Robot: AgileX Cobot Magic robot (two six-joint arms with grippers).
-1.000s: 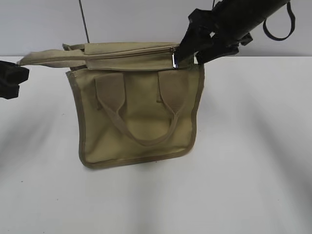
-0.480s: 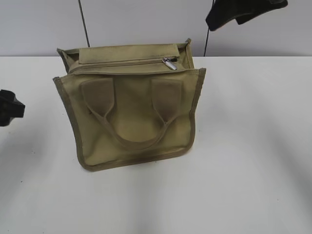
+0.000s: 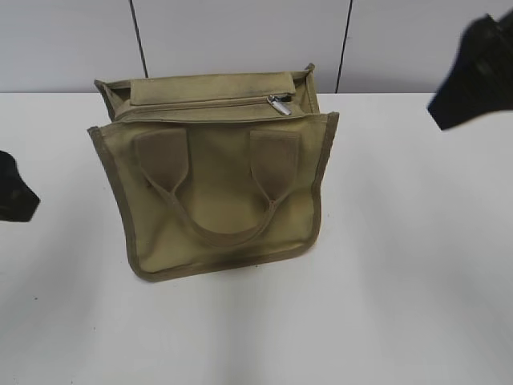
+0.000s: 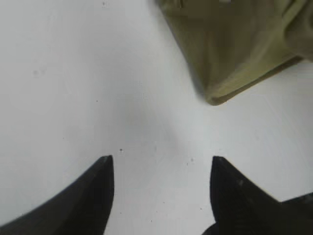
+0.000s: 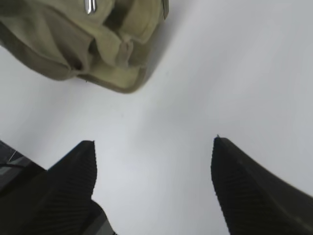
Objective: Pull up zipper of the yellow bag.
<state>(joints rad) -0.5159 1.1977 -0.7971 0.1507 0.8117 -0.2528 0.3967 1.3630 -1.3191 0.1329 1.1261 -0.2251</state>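
The yellow bag [image 3: 220, 200] stands upright on the white table, its two webbing handles hanging down the front. The zipper [image 3: 192, 104] runs across the top panel, with its silver pull tab [image 3: 280, 104] lying at the right end. My left gripper [image 4: 161, 164] is open and empty over bare table, with a corner of the bag [image 4: 234, 54] ahead at the upper right. It shows at the far left edge [image 3: 12, 196] of the exterior view. My right gripper [image 5: 154, 147] is open and empty, raised at the far right [image 3: 473, 80]. The bag's end [image 5: 93, 39] and the pull tab [image 5: 91, 6] show at the upper left of the right wrist view.
The white table [image 3: 401, 281] spreads around the bag. A pale wall with two dark vertical seams [image 3: 138, 36] stands behind the table.
My right gripper let go of the pull tab and drew back up and to the right. My left gripper let go of the bag's left end and moved down-left. The bag settled upright.
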